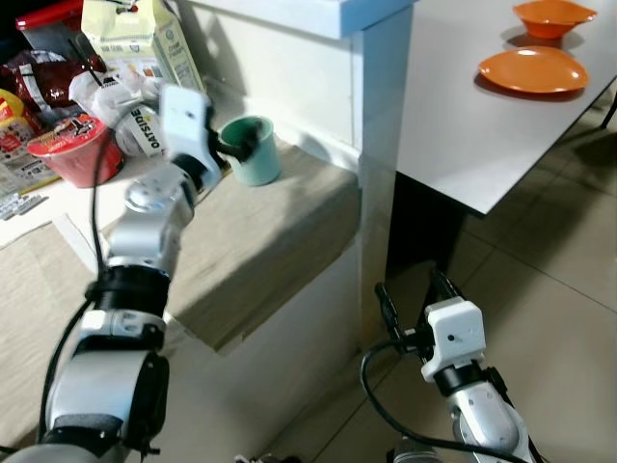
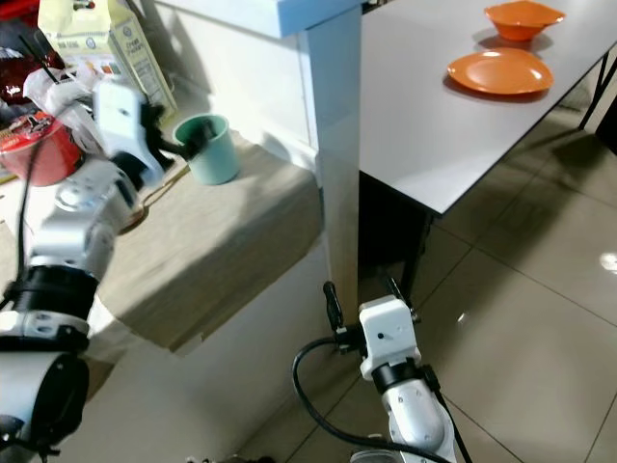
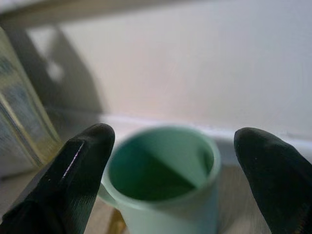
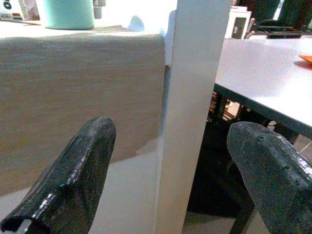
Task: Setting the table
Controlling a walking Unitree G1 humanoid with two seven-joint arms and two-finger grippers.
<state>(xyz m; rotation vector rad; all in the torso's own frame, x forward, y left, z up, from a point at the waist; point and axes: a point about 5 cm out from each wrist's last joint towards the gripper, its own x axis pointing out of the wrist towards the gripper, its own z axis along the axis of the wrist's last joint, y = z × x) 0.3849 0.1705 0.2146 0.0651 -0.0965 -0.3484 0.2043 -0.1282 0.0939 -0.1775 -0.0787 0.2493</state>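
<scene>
I am reaching my left gripper, fingers spread, around the green cup on the counter; it looks light, rigid, smooth plastic, best pinched across the rim.

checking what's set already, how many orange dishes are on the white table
2. An orange plate lies near the white table's far edge, and an orange bowl sits just beyond it. More may lie outside the frame.

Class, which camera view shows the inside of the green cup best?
The left wrist view: the green cup sits between the open left gripper, interior visible. Eye views show it smaller; the right wrist view shows its base.
</scene>
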